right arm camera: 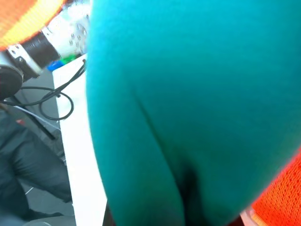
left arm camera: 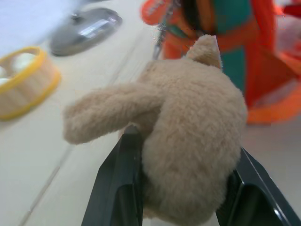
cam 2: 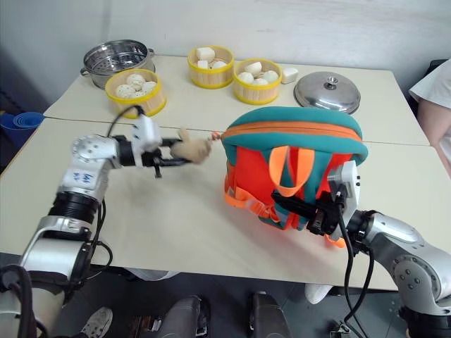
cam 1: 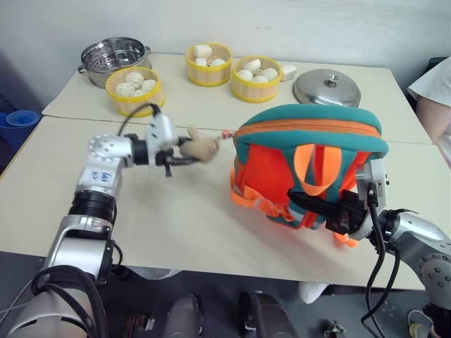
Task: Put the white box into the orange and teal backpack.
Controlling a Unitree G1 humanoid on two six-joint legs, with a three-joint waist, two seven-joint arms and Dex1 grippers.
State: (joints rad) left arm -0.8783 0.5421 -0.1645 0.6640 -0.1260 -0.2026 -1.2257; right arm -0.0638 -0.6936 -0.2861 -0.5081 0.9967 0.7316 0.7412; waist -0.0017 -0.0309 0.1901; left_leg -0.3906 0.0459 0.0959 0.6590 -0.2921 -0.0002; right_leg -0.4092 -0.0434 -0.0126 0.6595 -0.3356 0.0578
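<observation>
Head views. The orange and teal backpack (cam 1: 310,165) stands upright at right of centre on the pale desk (cam 1: 176,218), its teal top uppermost and its orange straps facing the camera. The white box is on the far desk, just right of the right-hand steamer basket.

Left claw (cam 1: 192,156), left of centre: the two black fingers are closed part-way on the tan plush hamster toy (cam 1: 203,146), which hangs just left of the backpack's upper corner, joined to it by a short link. In the left wrist view the toy (left arm camera: 188,136) sits squeezed between the fingers (left arm camera: 120,188), with the backpack behind it.

Right claw (cam 2: 310,208), lower right: the black fingers lie against the backpack's strap side, wide apart with the teal fabric between them. The right wrist view shows teal fabric (right arm camera: 197,108) directly against the lens.

Upper part of the frame, on the far desk: three yellow-rimmed steamer baskets (cam 1: 134,88) holding pale buns, a steel steamer pot (cam 1: 114,56) at upper left, and a steel lid (cam 1: 327,87) at upper right. A person's sleeve (cam 1: 431,84) shows at the right edge.
</observation>
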